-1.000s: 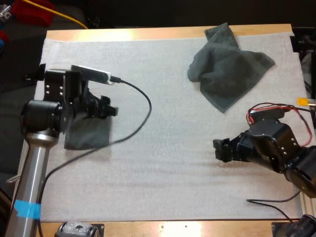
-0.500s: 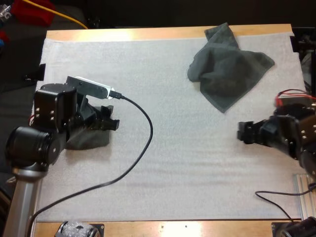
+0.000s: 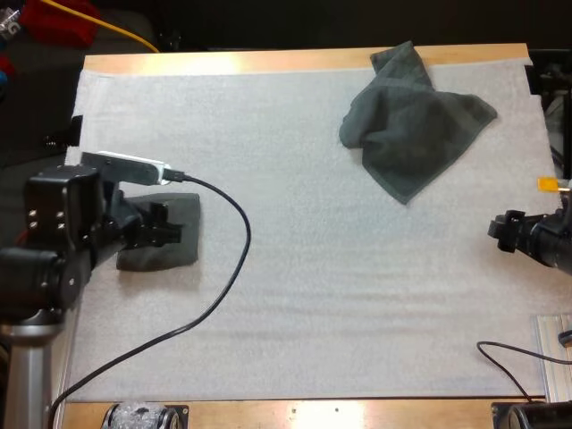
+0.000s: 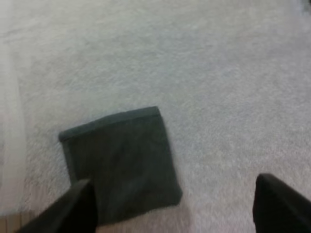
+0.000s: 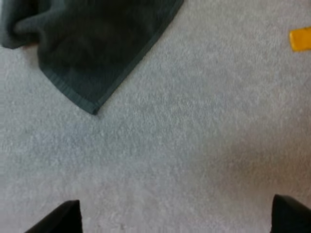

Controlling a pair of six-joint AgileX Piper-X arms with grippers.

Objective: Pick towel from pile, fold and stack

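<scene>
A small folded dark grey-green towel point(image 3: 185, 254) lies flat near the mat's left edge. My left gripper point(image 3: 170, 228) hovers above it, open and holding nothing. In the left wrist view the folded towel point(image 4: 121, 160) sits just ahead of the left gripper point(image 4: 177, 213), whose fingers point(image 4: 80, 208) stand wide apart. A crumpled towel point(image 3: 411, 134) lies spread at the far right of the mat. My right gripper point(image 3: 500, 231) is at the mat's right edge, well short of it. In the right wrist view a corner of the crumpled towel point(image 5: 87, 43) points toward my open right gripper point(image 5: 175, 223).
The white mat point(image 3: 313, 295) covers the wooden table point(image 3: 268, 61). A black cable point(image 3: 223, 268) trails from my left arm across the mat's left half toward the front edge.
My left arm has drawn back to the left, uncovering more of the folded towel. My right arm has pulled away to the right edge of the mat. Both towels stayed put.
</scene>
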